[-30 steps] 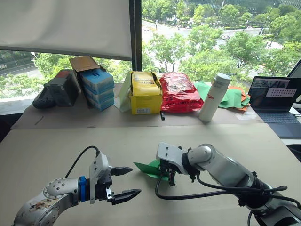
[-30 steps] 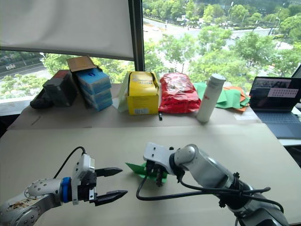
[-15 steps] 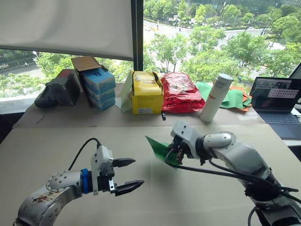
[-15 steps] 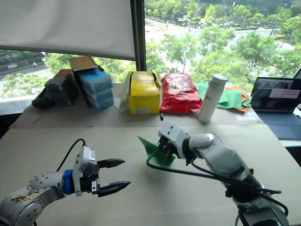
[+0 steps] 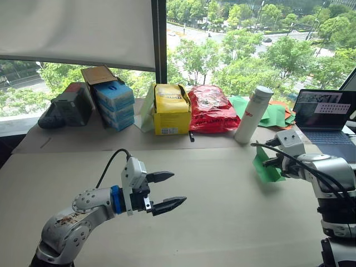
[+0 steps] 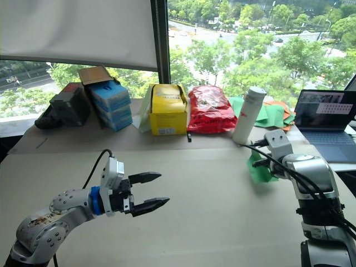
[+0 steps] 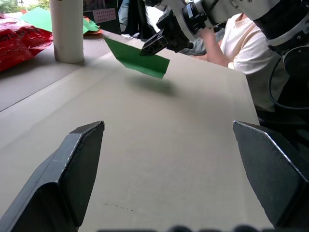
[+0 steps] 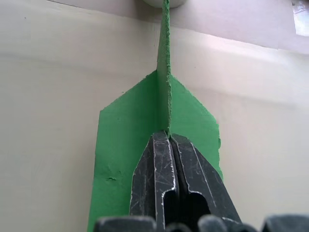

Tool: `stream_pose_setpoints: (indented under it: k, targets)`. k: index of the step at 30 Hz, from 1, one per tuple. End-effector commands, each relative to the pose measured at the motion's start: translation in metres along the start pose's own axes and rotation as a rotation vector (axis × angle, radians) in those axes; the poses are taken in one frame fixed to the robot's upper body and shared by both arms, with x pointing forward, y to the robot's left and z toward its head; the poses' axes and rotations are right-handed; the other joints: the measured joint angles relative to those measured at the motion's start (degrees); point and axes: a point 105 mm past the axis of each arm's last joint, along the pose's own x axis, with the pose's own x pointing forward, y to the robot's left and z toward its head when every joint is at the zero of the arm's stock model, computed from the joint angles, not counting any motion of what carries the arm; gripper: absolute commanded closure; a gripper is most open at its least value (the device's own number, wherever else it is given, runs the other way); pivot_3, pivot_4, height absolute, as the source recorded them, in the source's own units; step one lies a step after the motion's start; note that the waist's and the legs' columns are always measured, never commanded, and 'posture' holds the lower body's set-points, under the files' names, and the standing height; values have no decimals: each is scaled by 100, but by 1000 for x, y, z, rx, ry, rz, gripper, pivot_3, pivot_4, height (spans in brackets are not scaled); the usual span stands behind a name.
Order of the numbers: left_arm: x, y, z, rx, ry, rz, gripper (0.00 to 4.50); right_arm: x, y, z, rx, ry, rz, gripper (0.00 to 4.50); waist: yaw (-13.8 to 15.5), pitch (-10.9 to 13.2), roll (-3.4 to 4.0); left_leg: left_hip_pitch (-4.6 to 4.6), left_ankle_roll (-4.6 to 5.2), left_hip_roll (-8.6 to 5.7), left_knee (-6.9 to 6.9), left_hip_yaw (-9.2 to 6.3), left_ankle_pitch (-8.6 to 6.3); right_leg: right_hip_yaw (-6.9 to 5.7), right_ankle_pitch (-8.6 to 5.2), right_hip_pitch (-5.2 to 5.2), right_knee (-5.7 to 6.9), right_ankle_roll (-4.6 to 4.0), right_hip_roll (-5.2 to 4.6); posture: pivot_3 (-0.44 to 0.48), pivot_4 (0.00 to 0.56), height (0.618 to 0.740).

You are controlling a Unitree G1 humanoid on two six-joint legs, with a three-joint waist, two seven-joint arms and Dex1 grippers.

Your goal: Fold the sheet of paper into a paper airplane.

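Note:
The sheet of paper, bright green and folded into a narrow paper airplane with flat wings, hangs just above the table at the right. My right gripper is shut on its upright middle fold, which runs straight out from the fingertips in the right wrist view, with the wings spread on either side. The left wrist view shows the airplane lifted off the table, casting a shadow. My left gripper hovers over the table's middle left, open and holding nothing, well apart from the paper.
Along the back stand blue boxes, a yellow box, a red bag, a white bottle, a heap of green and orange sheets and a laptop. A person in a pale shirt is behind the right arm.
My right gripper has carried the green paper from the table's middle up and over to the right side. My left gripper has moved a little forward and to the right, still open.

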Motion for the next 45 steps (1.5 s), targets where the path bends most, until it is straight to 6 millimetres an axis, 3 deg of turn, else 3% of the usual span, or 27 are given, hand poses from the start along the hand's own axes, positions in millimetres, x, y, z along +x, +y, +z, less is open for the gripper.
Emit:
stream_pose_setpoints:
  k: [1, 10, 19, 23, 24, 26, 28, 34, 36, 41, 45]
  targets:
    - [3, -7, 6, 13, -16, -35, 0, -3, -12, 6, 13, -20, -45, 4485, -10, 0, 0, 0, 0, 2, 0, 1, 0, 1, 0, 0, 0, 0, 2, 0, 150, 740]
    - [1, -9, 1, 24, -2, -41, 0, 2, -10, 2, 28, -15, -28, 4485, 15, 0, 0, -1, 2, 2, 1, 0, 0, 3, 0, 0, -2, 1, 2, 0, 150, 740]
    - [-2, -5, -2, 34, 11, -40, 0, -14, -10, 25, 71, -132, -10, 1569, 23, 0, 1, -3, 3, 2, 1, 0, 1, 3, 1, -1, -3, 2, 2, 0, 150, 740]
    - [-9, 1, -6, 50, 21, 9, 0, -35, 12, 55, 32, -340, 127, 133, 22, 0, 1, -3, 3, 3, 1, 0, 1, 3, 1, -1, -2, 2, 2, 0, 150, 740]
    - [-12, 3, -8, 55, 19, 33, 0, -42, 23, 62, -13, -409, 182, 24, 11, 0, 1, -2, 2, 3, 0, 0, 1, 3, 1, -2, -2, 2, 3, 0, 150, 740]
    - [-18, 11, -12, 71, 10, 101, 0, -60, 54, 69, -90, -550, 348, 24, 6, 0, 1, 0, 2, 5, -3, -1, 1, 5, 1, -2, -5, 2, 5, 0, 150, 740]
    - [-27, 21, -21, 89, 17, 190, 0, -76, 81, 64, -67, -648, 520, 24, 12, 0, 1, 1, 2, 10, -5, -4, 1, 3, 1, 3, -12, 2, 9, 0, 150, 740]
    - [-50, 60, -23, 132, -75, 524, 0, -68, 127, 13, -204, -656, 645, 24, 103, 1, 1, -4, 19, -4, 5, -11, -9, 1, 8, 7, -15, 14, -9, 0, 150, 740]
    - [-58, 71, -22, 145, -102, 639, 0, -60, 137, 1, -161, -659, 659, 24, 85, 1, -2, 2, 21, -12, 7, -9, -8, 14, 14, 9, -16, 23, -12, 0, 150, 740]
    - [-59, 72, -32, 105, -102, 676, 0, -42, 146, -29, -176, -610, 645, 24, 33, 0, -2, 5, 15, -10, 5, -6, -4, 19, 14, 4, -6, 21, -7, 0, 150, 740]
    - [-60, 72, -36, 96, -94, 693, 0, -38, 146, -34, -165, -613, 643, 24, 28, 1, -2, 5, 15, -10, 5, -3, -4, 21, 14, 4, -7, 22, -6, 0, 150, 740]
